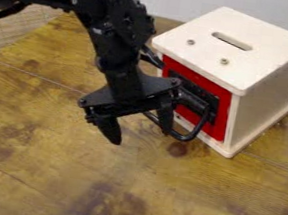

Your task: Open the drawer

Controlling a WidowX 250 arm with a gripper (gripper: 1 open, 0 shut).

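Drawer [221, 98]: red front, black panel, large black loop handle [189, 128], partly hidden | fingers [117, 135]: spread apart, released

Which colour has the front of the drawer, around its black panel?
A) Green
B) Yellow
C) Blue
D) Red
D: the drawer front shows red around the black panel, inside the cream wooden box.
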